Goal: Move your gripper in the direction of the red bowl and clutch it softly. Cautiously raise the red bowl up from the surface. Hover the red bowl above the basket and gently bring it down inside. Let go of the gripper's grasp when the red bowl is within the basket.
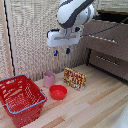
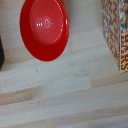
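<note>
Exterior view: glossy round red bowl (image 1: pixel 58 92) on pale wood; end effector (image 1: pixel 62 51) parted, empty, high above.

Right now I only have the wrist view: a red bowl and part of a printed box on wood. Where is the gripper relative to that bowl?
Observer: The gripper hangs high above the red bowl, holding nothing.
Operator: Is the basket nearby?
Observer: Yes, the basket sits toward the exterior view's left of the bowl, apart from it.
Operator: Anything else near the bowl?
Observer: A pink cup stands just behind it.
</note>
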